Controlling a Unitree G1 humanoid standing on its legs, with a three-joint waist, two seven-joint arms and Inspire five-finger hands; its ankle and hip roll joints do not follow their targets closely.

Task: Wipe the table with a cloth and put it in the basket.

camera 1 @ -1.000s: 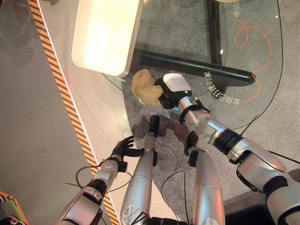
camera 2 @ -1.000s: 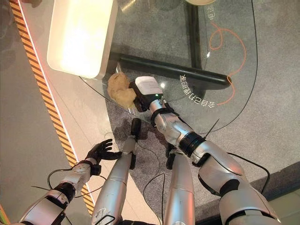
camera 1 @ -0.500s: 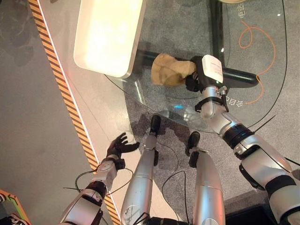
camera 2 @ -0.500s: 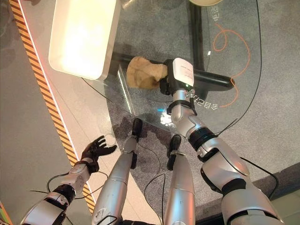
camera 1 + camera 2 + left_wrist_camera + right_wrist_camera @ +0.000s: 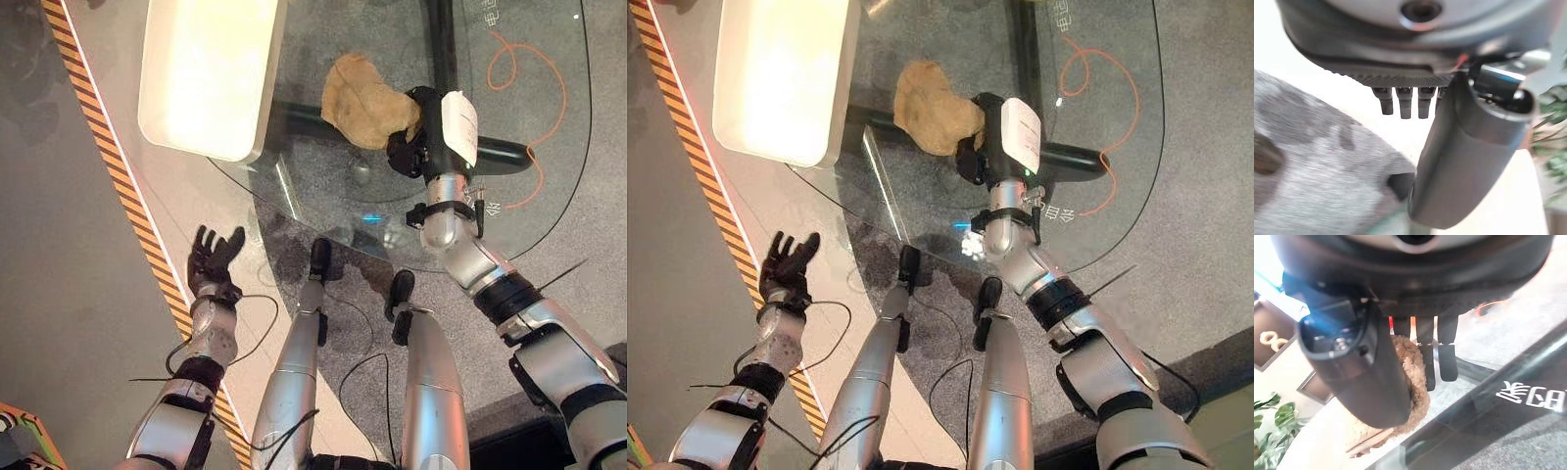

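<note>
A tan fuzzy cloth (image 5: pixel 361 96) is held bunched above the round glass table (image 5: pixel 333 181), right of a pale rectangular basket (image 5: pixel 206 73) at the table's left side. My right hand (image 5: pixel 416 142) reaches over the glass and is shut on the cloth's right end. In the right wrist view the thumb (image 5: pixel 1361 372) and curled fingers pinch the cloth (image 5: pixel 1420 399). My left hand (image 5: pixel 214 259) hangs off the table over the floor, open with fingers spread; the left wrist view shows them (image 5: pixel 1403 100) straight and holding nothing.
A black bar of the table's base (image 5: pixel 313 122) runs under the glass. An orange printed line loops over the glass of the table's right part. Striped black-and-orange tape (image 5: pixel 108 147) runs along the floor to the left.
My right hand has moved the cloth from the table's near left edge toward the far middle of the glass. My left hand has lifted.
</note>
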